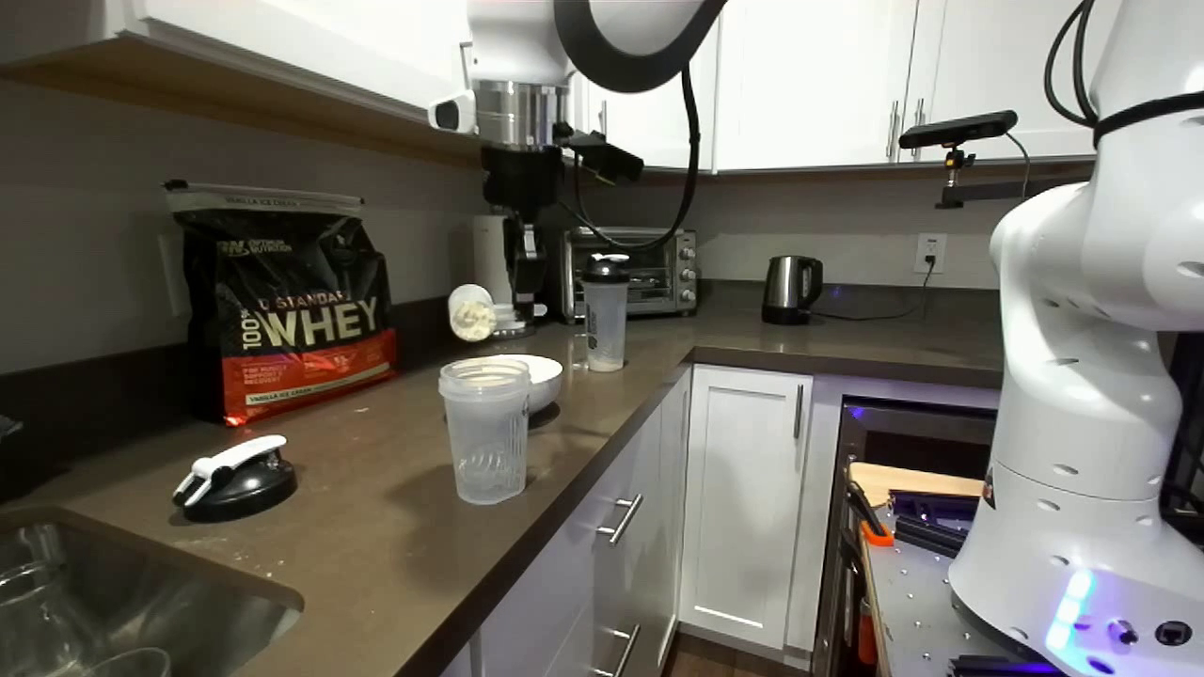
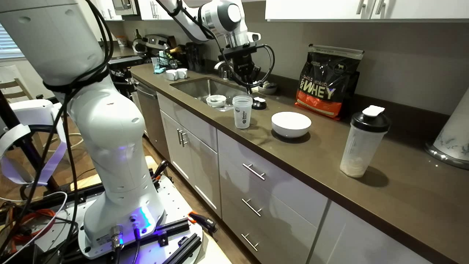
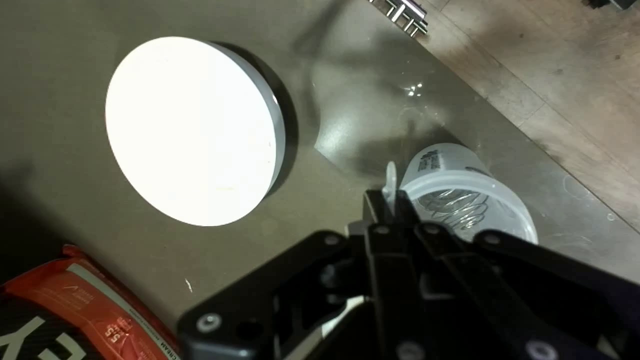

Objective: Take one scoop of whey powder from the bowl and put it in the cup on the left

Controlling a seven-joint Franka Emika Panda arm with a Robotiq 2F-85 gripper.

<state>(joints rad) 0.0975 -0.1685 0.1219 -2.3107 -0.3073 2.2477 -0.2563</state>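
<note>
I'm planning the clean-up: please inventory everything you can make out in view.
Scoop: one, pale, above counter
Whey powder: one load, cream, in scoop
Bowl: one, white, on counter
Shaker cup: one, translucent, on counter
Shaker bottle: one, translucent, black-lidded, on counter
Loose lid: one, black and white, beside sink
Vanilla whey bag: one, black and red, near wall
Vessels: at least two, transparent, in sink
Mugs: two, white, beyond sink
Toaster oven: one, silver, counter corner
Electric kettle: one, silver and black, past oven
Paper towel roll: one, white, near wall
Cabinets: several, white, above and below counter
Other clutter: uncounted, mixed, past mugs and on robot bench
Robot arm: one, white, over counter
Gripper: one, black, closed on scoop
</note>
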